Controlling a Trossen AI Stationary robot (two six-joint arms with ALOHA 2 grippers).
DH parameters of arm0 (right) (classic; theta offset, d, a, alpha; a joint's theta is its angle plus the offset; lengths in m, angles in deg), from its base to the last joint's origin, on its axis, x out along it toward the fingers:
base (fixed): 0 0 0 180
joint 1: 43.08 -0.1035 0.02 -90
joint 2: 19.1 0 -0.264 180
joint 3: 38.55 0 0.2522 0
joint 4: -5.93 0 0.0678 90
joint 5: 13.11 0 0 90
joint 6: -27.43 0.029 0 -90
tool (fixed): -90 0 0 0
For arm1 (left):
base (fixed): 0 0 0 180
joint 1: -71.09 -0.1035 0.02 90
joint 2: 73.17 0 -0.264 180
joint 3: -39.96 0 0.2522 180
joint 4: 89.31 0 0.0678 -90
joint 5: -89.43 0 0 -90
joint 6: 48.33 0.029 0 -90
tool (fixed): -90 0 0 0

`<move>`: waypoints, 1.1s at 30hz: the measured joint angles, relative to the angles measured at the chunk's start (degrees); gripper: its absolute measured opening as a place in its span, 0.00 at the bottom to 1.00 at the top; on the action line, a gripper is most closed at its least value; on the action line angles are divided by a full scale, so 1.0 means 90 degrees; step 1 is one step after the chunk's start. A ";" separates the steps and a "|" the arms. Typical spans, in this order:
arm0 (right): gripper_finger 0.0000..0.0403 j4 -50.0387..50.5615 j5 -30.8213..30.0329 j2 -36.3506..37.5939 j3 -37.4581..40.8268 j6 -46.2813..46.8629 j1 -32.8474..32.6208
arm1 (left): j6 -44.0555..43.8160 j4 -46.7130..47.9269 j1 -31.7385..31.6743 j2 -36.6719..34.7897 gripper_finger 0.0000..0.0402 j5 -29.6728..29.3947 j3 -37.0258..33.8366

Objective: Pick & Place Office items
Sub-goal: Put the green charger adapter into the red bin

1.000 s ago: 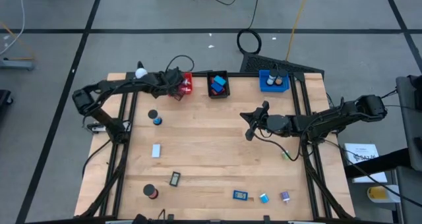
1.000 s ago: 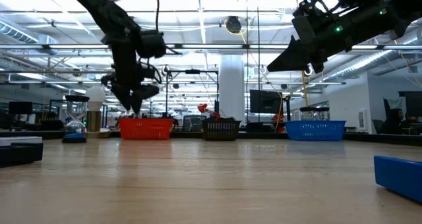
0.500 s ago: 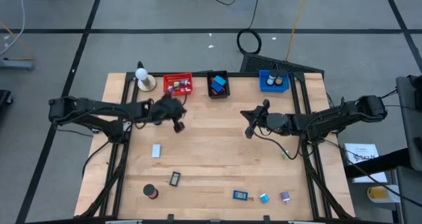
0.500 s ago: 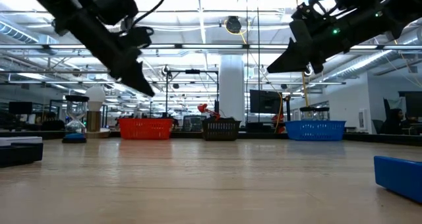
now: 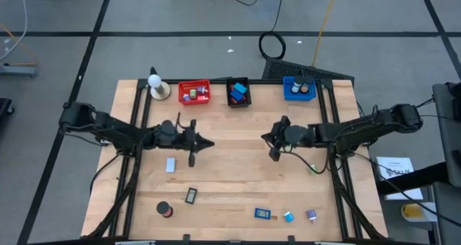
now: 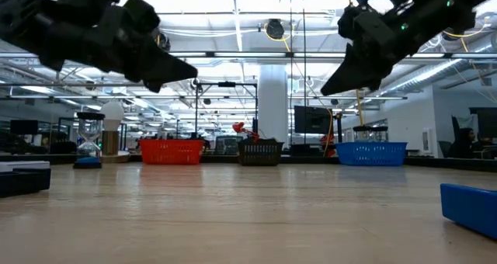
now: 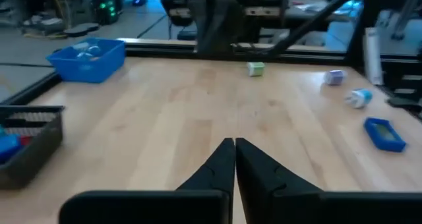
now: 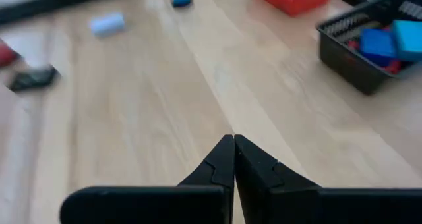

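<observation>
High view: three bins stand in a row at the far edge of the tabletop (image 5: 230, 166): one red bin (image 5: 194, 92), one black bin (image 5: 238, 91), one blue bin (image 5: 298, 88), each with small pieces inside. Eight loose office items lie on the wood: a light-blue block (image 5: 171, 165), a black-framed rectangle (image 5: 191, 196), a black roll (image 5: 166, 210), a blue rectangle (image 5: 262, 214), a light-blue piece (image 5: 288, 217), a purple clip (image 5: 311, 215), a green-and-white piece and a blue-ended hourglass. One white ball (image 5: 154, 80) sits on a tan base at the far left corner. The left gripper (image 5: 204, 143) reaches level toward the table's middle, fingers clenched, empty. The right gripper (image 5: 274, 156) faces it from the other side, angled down, fingers clenched, empty.

Low view: both arms hang above the bare wood, well clear of it; the three bins stand in the background.

Left wrist view: fingers (image 7: 221, 161) pressed together, nothing between them.

Right wrist view: fingers (image 8: 223, 159) pressed together, nothing between them.
</observation>
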 joint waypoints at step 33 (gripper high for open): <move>0.01 0.7609 0.0767 -0.1397 -0.2548 0.8058 -0.3917 | -0.0161 -0.0454 0.0206 0.0346 0.05 -0.0048 -0.0242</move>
